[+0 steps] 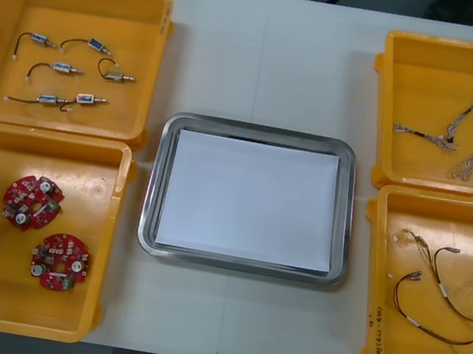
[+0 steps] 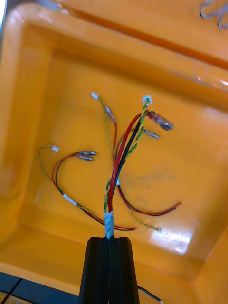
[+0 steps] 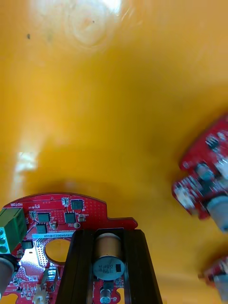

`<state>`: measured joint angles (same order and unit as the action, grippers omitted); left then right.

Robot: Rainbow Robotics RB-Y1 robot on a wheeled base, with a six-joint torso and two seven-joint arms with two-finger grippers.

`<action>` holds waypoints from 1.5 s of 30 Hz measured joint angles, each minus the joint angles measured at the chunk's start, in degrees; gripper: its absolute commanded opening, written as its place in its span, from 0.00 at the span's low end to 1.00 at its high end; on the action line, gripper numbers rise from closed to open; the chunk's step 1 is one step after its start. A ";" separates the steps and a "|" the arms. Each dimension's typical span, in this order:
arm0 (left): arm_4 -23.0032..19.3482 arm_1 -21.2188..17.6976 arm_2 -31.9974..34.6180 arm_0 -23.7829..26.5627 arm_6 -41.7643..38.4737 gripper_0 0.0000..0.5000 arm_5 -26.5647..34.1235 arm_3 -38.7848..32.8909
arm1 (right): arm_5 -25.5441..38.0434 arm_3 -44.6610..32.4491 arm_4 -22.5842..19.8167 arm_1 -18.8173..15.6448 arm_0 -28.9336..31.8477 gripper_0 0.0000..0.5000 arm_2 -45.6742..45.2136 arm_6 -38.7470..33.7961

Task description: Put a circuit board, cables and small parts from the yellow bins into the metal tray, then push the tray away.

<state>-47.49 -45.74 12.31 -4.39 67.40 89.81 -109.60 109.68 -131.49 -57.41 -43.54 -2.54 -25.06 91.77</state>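
Left hand [image 3: 109,237] is being clamped on the raised cylinder [image 3: 108,254] of a circuit board [image 3: 61,213], likely for purchase. A cable [image 2: 118,166] is being pinched at its taped band [image 2: 109,223] by the right hand [image 2: 109,242].

Left gripper [image 3: 109,232] low at its side, fingers clamped on board [image 3: 61,213]; right gripper [image 2: 109,240] pinching cable [image 2: 118,164] (fingers almost touching).

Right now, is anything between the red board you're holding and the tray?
Two other red boards and the yellow bin's wall stand between the circuit board in the left end effector and the metal tray; lifting should clear them. The right end effector grips a cable in another bin.
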 measured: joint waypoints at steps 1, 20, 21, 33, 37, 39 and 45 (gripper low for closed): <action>-0.11 0.00 0.85 0.00 0.00 0.00 1.22 -1.17 | 0.04 -0.01 -0.44 -0.46 -0.47 0.00 0.05 0.00; -4.67 -4.09 7.45 3.77 0.00 0.00 19.53 -16.60 | 0.10 -0.23 -0.72 -5.09 -5.74 0.00 6.44 2.84; -5.29 -4.24 7.45 4.34 0.00 0.00 19.57 -16.90 | 0.10 -0.30 -0.73 -5.09 -5.76 0.00 6.54 2.84; -13.08 -5.62 4.92 10.42 -0.02 0.00 19.67 -22.49 | 0.11 -0.53 -0.90 -5.09 -5.85 0.00 6.64 3.17; -15.98 -5.95 3.02 12.79 -0.04 0.00 19.68 -23.80 | 0.11 -0.54 -0.90 -5.09 -5.87 0.00 6.65 3.17; -16.75 -6.07 1.76 14.23 -0.04 0.00 19.69 -23.93 | 0.11 -0.54 -0.90 -5.09 -5.88 0.00 6.65 3.18; -16.33 -6.75 -3.53 19.08 -0.05 0.00 19.71 -23.92 | 0.11 -0.55 -0.90 -5.09 -5.89 0.00 6.66 3.18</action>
<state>-63.82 -52.49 8.78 14.69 67.35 109.52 -133.52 109.79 -132.04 -58.30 -48.63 -8.43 -18.40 94.96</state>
